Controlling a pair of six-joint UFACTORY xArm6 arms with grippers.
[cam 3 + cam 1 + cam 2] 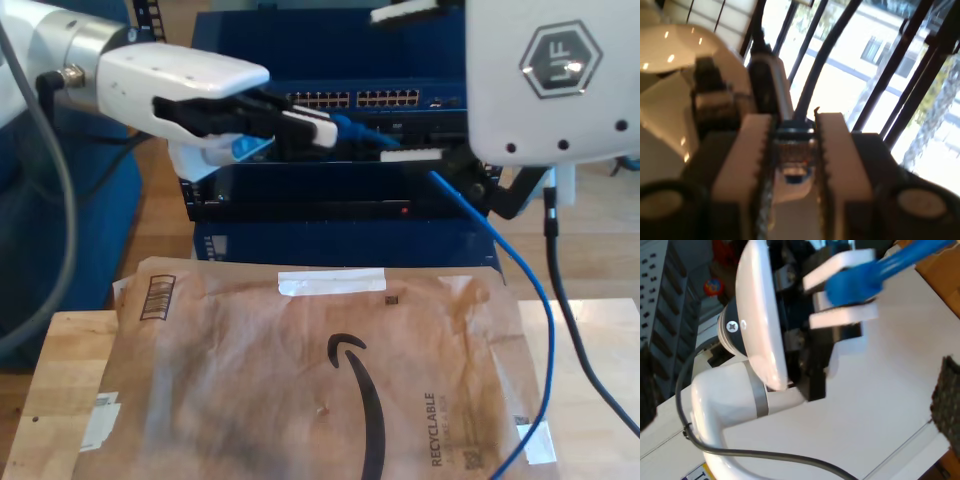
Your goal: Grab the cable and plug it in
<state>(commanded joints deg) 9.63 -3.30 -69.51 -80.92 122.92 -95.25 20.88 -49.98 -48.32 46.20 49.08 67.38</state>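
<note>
My first claw (794,122) is clenched on the plug end of the cable (795,134), the translucent blue plug sitting between the toothed white fingers. In the exterior view this claw (325,130) reaches in level from the exterior view's left, in front of the network switch (360,100). The cable (500,260) leaves its fingertips toward the exterior view's right, then droops down past the padded mailer (300,380) lying on the wooden surface (50,350). The second wrist view confirms the grasp: the blue boot (855,285) is pinched between the two white fingers (840,265), with the cord running away from the tips. My second claw (412,82) stands released, its fingers spread wide, and the cable passes just beside the lower one. The held end's long axis lies along my first claw's fingers, roughly parallel to the switch's port face rather than into it. Since the cord exits at the fingertips, I judge the plug's nose points back toward the palm, though this cannot be confirmed. My second claw is the nearer one to take over the cable for turning it toward the ports.
</note>
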